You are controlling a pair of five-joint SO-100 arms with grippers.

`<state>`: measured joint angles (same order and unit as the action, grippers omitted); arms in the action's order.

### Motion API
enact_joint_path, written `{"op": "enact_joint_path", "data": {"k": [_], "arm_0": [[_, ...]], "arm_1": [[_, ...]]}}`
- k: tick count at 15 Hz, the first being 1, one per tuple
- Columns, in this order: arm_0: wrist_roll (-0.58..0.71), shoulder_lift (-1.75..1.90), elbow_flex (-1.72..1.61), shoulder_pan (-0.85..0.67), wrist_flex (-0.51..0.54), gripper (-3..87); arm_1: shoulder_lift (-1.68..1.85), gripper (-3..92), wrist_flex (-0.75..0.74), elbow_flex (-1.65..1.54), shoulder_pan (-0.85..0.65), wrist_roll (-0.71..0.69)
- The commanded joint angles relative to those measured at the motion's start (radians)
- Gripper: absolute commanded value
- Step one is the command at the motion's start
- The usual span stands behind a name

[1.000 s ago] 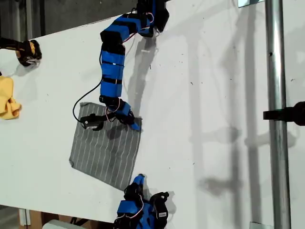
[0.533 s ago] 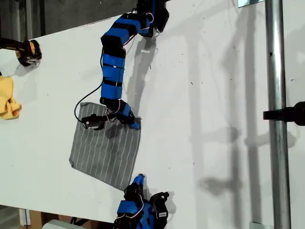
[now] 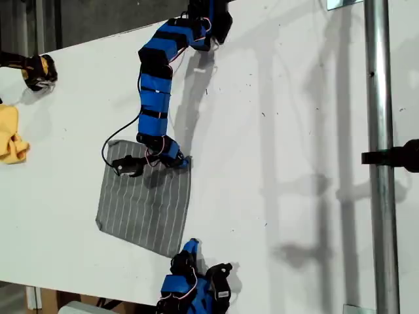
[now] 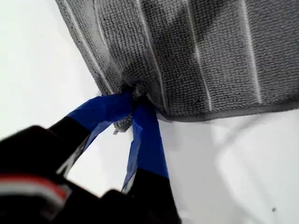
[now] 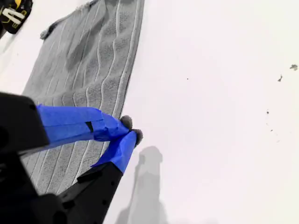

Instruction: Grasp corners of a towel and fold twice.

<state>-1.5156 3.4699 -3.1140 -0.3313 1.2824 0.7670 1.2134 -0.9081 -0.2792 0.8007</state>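
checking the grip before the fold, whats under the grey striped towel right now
Only the white tabletop shows around the grey striped cloth towel, which lies flat with no bulge. What is beneath it is covered. My first hand and my second hand each pinch a corner.

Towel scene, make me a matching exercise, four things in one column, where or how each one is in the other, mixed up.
1. towel
2. yellow cloth
3. my first gripper
4. metal pole

a. exterior view's left edge
b. upright at the exterior view's right
c. flat on the white table
d. pinching a corner

Pairs: 1-c, 2-a, 3-d, 4-b
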Motion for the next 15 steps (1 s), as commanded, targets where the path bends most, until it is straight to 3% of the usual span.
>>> {"op": "enact_joint_path", "data": {"k": [1, 9, 10, 12, 15], "arm_0": [[0.006, 0.005, -0.006, -0.008, 0.008, -2.2], [0.003, 0.005, -0.006, -0.005, 0.008, -2.2], [0.003, 0.005, -0.006, -0.003, 0.008, -2.2], [0.003, 0.005, -0.006, -0.003, 0.008, -2.2], [0.008, 0.005, -0.006, -0.003, 0.008, -2.2]], "arm_1": [[0.095, -0.2, 0.032, 0.029, 0.023, 0.015], [0.221, -0.2, 0.075, -0.003, 0.051, 0.031], [0.224, 7.3, 0.077, -0.003, 0.051, 0.035], [0.262, 39.4, 0.083, -0.003, 0.048, 0.032], [0.35, 44.4, 0.101, -0.005, 0.038, 0.023]]}}
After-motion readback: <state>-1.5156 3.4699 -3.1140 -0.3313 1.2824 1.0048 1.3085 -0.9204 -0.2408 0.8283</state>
